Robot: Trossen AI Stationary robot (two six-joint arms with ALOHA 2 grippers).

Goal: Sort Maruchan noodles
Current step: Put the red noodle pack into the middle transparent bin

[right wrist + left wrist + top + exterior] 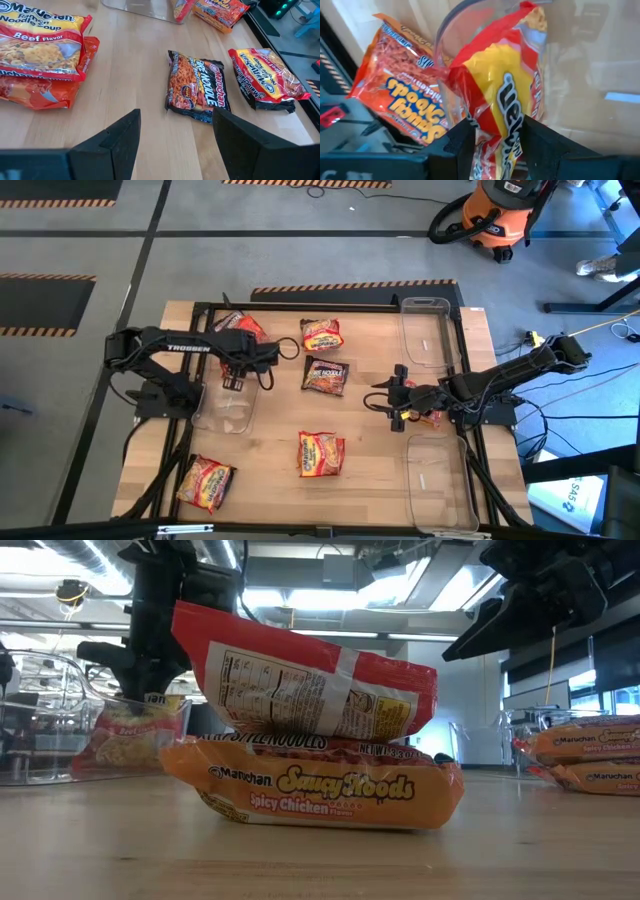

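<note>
Left gripper (495,135) clamped on crinkly red-and-yellow noodle packet (507,85) over clear plastic bin (222,412).
Right gripper (175,135) spread wide, dark maroon packet (197,86) at twelve o'clock.

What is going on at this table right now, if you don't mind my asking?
The robot is sorting ramen packets. The left gripper is shut on a red-and-yellow packet, holding it over a clear bin on the table's left side. The right gripper hangs open and empty over the table's right side. Several packets, including a dark one, still lie loose on the wood.
</note>
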